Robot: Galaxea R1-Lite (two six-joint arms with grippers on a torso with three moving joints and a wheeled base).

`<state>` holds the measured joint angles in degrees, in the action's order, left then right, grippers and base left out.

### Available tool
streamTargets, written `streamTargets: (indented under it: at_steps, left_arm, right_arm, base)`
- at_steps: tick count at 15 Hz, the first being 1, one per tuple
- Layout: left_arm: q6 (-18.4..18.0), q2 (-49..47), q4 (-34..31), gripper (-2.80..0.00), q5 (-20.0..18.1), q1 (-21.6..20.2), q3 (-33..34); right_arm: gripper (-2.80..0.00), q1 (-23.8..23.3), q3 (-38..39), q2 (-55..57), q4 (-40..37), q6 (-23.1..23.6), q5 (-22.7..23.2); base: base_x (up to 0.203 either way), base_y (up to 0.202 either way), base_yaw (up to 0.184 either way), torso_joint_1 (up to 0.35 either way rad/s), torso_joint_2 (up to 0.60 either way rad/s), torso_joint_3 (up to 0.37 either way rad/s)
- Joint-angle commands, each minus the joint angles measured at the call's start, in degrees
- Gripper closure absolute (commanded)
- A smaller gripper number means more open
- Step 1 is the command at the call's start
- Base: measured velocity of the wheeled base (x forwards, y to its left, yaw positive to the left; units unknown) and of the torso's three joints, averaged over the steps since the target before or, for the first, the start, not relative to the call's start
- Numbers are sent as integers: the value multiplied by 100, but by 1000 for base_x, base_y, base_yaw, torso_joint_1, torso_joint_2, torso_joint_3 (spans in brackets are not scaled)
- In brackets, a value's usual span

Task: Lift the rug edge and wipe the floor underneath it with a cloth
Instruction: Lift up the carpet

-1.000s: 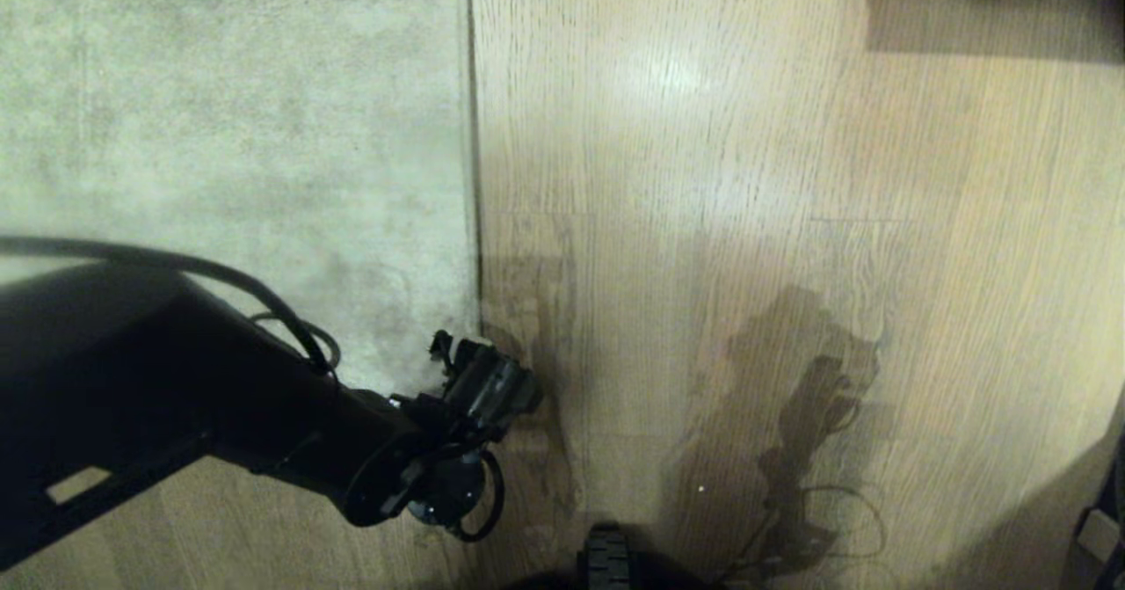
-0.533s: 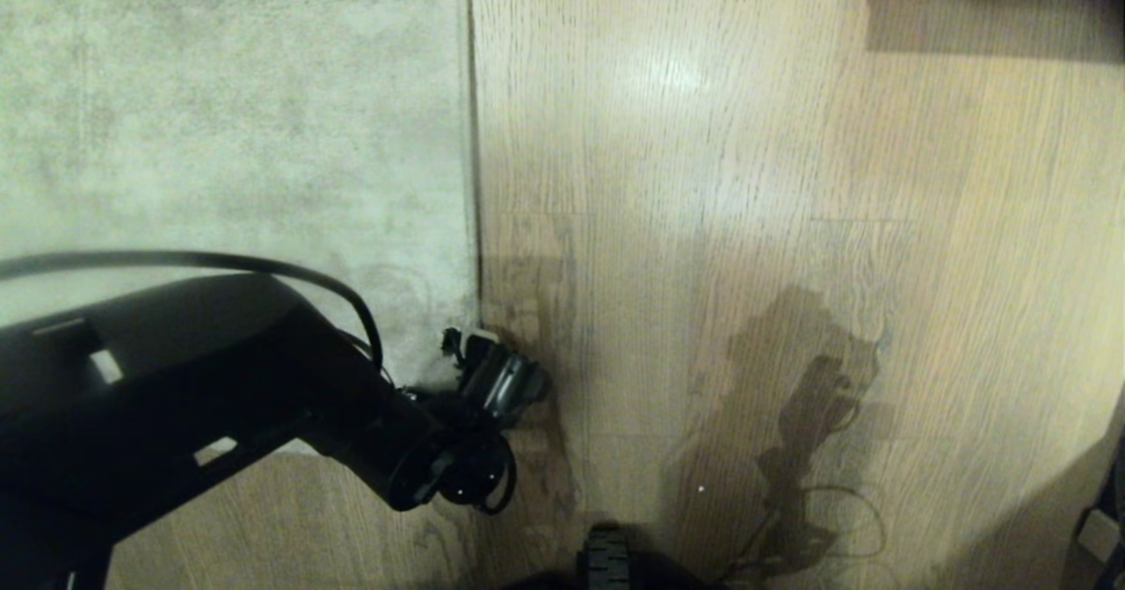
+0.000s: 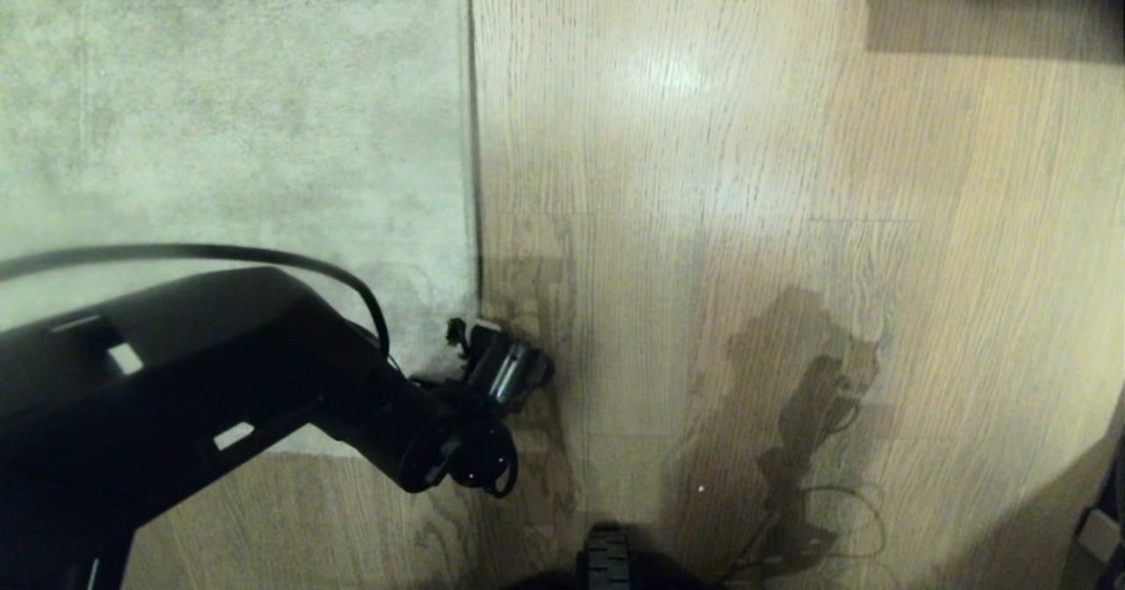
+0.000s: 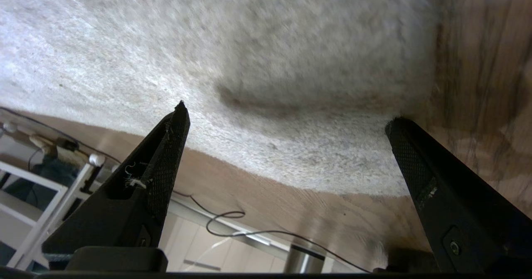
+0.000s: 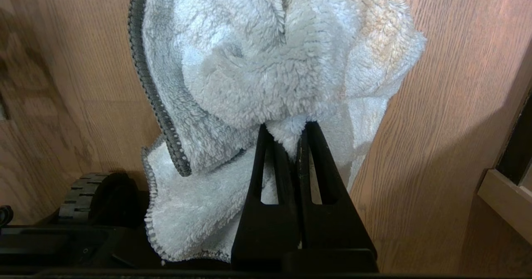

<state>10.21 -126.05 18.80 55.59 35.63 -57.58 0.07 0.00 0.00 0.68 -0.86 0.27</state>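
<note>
The grey-beige rug [image 3: 228,133] lies flat on the left, and the rug edge [image 3: 472,177] runs straight down to a near corner. The floor [image 3: 747,221] is light oak planks. My left gripper [image 3: 470,335] sits low at that corner. In the left wrist view it [image 4: 289,117] is open wide, with the rug's corner [image 4: 316,162] between the fingers and nothing gripped. My right gripper [image 5: 286,125] is outside the head view. It is shut on the pale blue-white cloth [image 5: 270,62], which hangs bunched above the floor [image 5: 436,104].
The base's wheel [image 3: 606,559] shows at the bottom middle. Dark furniture [image 3: 993,1] stands at the top right. In the left wrist view a thin cable [image 4: 232,225] and a metal leg [image 4: 303,262] lie beyond the rug. A wooden furniture edge [image 5: 503,196] is beside the right gripper.
The left arm has swung further into the head view, and its gripper has moved slightly down at the rug's corner. It stayed open. The rug has not moved.
</note>
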Motion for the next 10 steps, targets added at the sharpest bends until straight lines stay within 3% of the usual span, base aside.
streamTargets:
  at_steps: [1,10]
  left_arm:
    - [9,113,50,-280,66,24,-201]
    - [51,816,-870,-280,44,347,-394]
  right_arm:
    - [0,1,0,0,2,-2,8]
    - [0,1,0,0,2,-2,0]
  base:
    - [0,0,0,0,0,0]
    - [0,0,0,0,0,0]
